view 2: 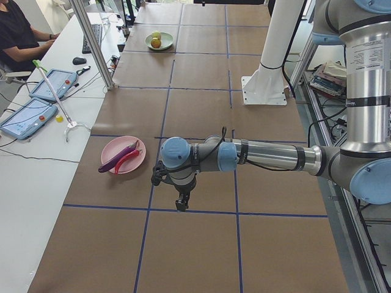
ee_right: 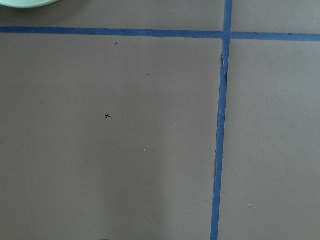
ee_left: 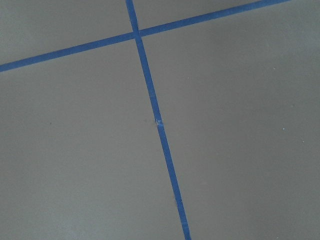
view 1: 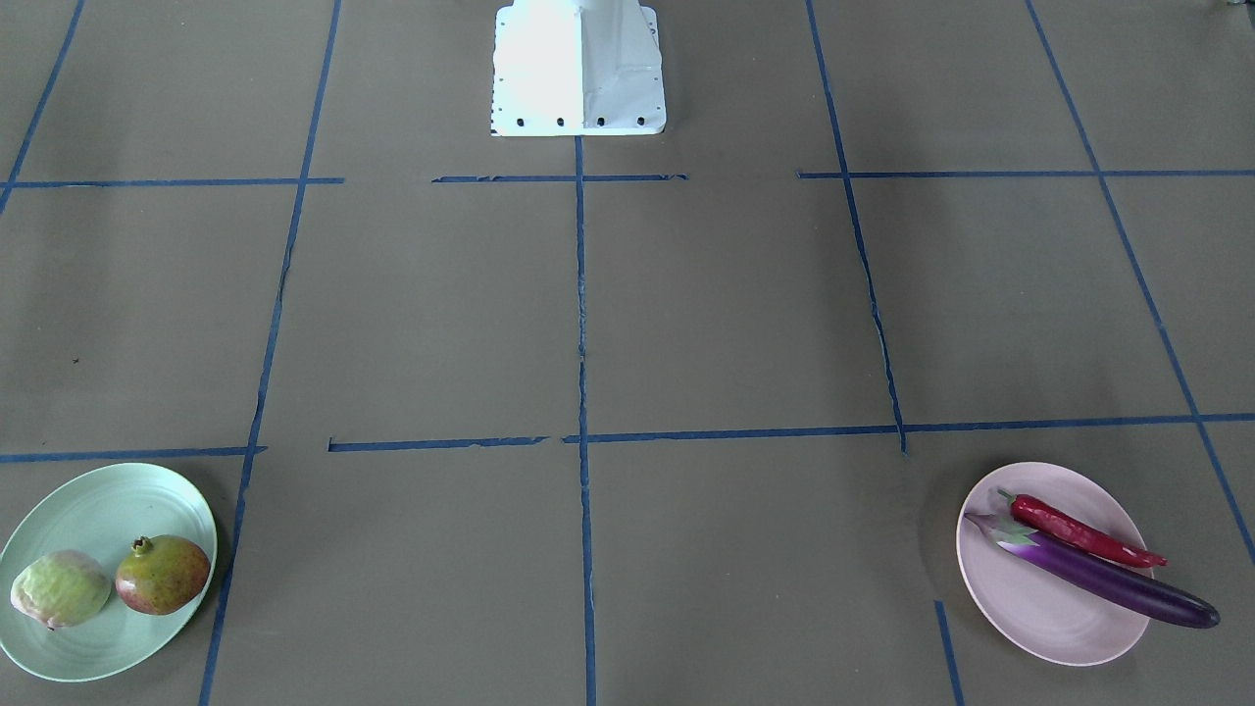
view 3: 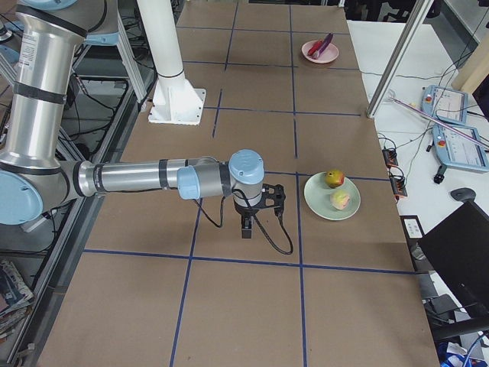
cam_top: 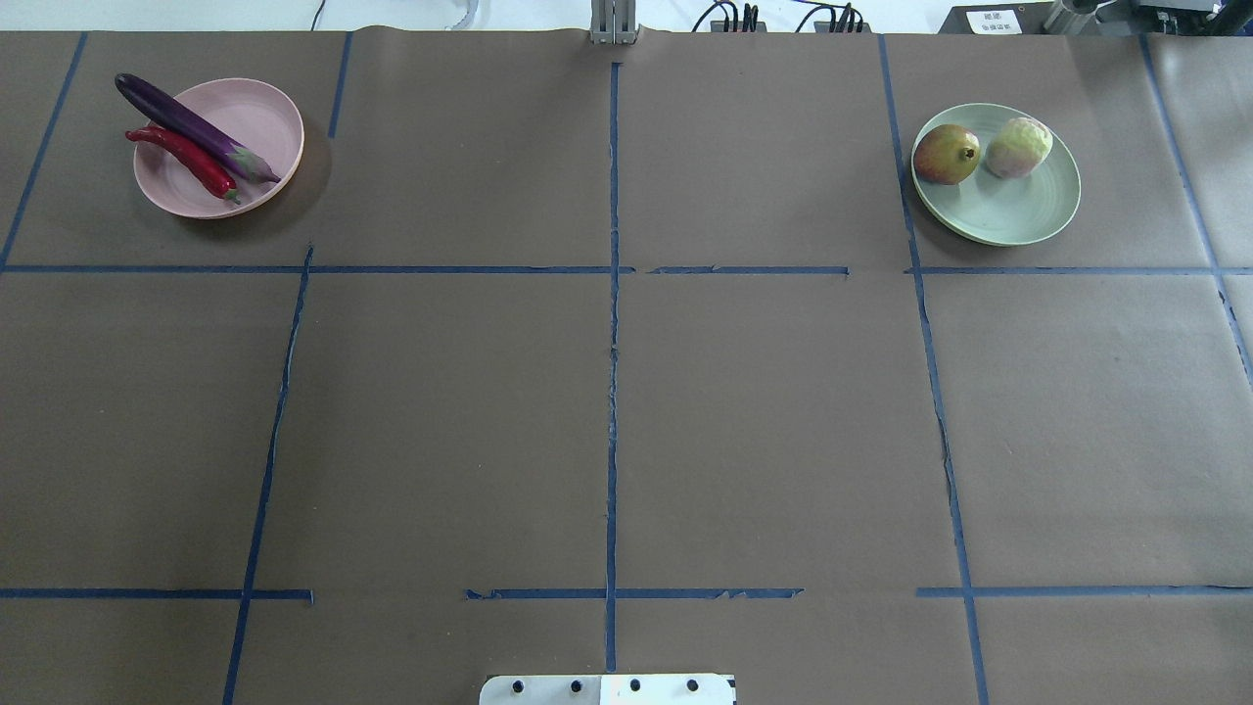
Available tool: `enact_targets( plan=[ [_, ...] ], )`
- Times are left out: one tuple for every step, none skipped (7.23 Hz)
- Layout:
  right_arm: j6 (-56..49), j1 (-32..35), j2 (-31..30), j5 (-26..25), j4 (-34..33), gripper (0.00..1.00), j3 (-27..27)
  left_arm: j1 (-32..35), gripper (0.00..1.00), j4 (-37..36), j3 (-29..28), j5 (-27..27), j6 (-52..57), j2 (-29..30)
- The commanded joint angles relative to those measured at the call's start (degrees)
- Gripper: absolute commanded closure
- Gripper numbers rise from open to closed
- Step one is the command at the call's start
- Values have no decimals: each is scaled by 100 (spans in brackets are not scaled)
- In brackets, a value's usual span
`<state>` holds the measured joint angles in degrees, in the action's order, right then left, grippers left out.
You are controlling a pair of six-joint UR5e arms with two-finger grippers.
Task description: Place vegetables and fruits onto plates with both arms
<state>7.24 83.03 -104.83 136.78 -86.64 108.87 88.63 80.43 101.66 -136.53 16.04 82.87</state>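
Note:
The purple eggplant (view 1: 1108, 579) and the red chili pepper (view 1: 1083, 532) lie side by side on the pink plate (view 1: 1039, 618). The pomegranate (view 1: 162, 575) and the pale green fruit (view 1: 61, 588) sit on the mint green plate (view 1: 88, 510). My left gripper (view 2: 182, 201) points down over bare table, to the right of the pink plate (view 2: 116, 146) in the exterior left view. My right gripper (view 3: 246, 227) points down to the left of the green plate (view 3: 321, 200) in the exterior right view. I cannot tell whether either is open or shut.
The white base block (view 1: 578, 69) stands at the robot's edge of the table. Blue tape lines (cam_top: 613, 294) cross the brown cover. Tablets (view 2: 27, 116) and a seated operator (view 2: 18, 36) are on a side bench beside a metal post (view 2: 91, 43).

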Motion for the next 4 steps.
enact_targets(
  plan=[
    [-162, -111, 15, -11, -108, 0, -24, -13, 0, -36, -76, 48, 30, 37],
    [-162, -138, 15, -11, -116, 0, 19, -30, 0, -53, -67, 187, 31, 37],
    [-171, -147, 24, -11, -238, 0, 20, -39, 0, -62, -67, 493, 5, 37],
    [-171, -147, 33, -11, -283, 0, 11, -39, 0, -79, -84, 479, -4, 37]
  ],
)
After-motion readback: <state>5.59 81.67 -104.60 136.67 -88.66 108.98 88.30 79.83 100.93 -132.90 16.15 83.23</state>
